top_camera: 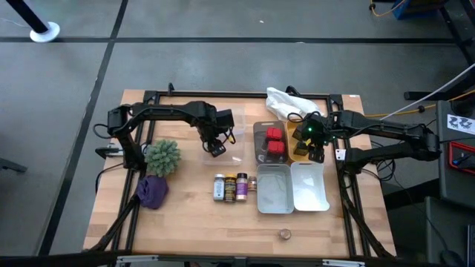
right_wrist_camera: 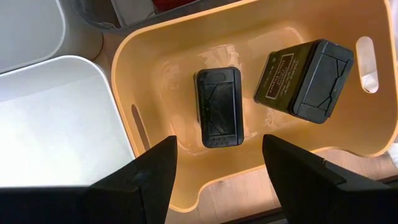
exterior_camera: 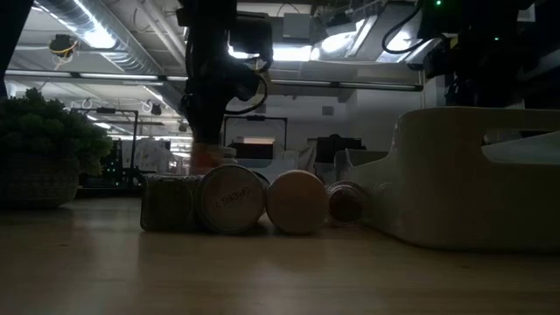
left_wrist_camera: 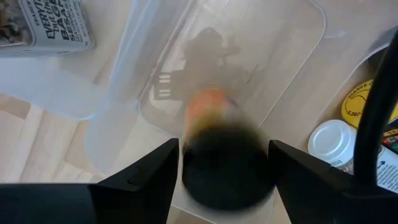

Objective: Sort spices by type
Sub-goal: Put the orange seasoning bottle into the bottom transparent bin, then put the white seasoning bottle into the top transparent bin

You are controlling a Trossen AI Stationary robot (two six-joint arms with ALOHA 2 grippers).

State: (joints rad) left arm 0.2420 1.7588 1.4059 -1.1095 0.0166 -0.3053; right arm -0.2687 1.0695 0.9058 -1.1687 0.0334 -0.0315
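Note:
My left gripper [top_camera: 215, 147] hangs over a clear plastic bin [left_wrist_camera: 261, 56] left of the grey bin and is shut on a dark-capped jar [left_wrist_camera: 227, 163] with orange contents. My right gripper [top_camera: 316, 148] is open above the yellow bin [right_wrist_camera: 155, 74], touching nothing. Two dark rectangular tins [right_wrist_camera: 217, 106] [right_wrist_camera: 305, 78] stand upright on that bin's floor. Red square tins [top_camera: 275, 141] sit in the grey bin [top_camera: 260, 127]. Four labelled jars [top_camera: 230, 186] lie side by side on the table, and a small round tin [top_camera: 285, 234] rests near the near edge. My left gripper pinches the jar between its two fingers [left_wrist_camera: 146, 180] at the dark cap [left_wrist_camera: 205, 180], coming from above and pointing down. The jar hangs upright below the fingers, orange body [left_wrist_camera: 208, 102] downward. In the low view it shows lifted clear [exterior_camera: 206, 157] of the table.
Two white bins [top_camera: 273, 206] [top_camera: 310, 202] stand near the grey and yellow ones. A white plastic bag [top_camera: 286, 100] lies at the far edge. A green plant [top_camera: 163, 156] and a purple cloth lump [top_camera: 154, 191] sit on the left. A labelled tin [left_wrist_camera: 43, 25] lies beside the clear bin.

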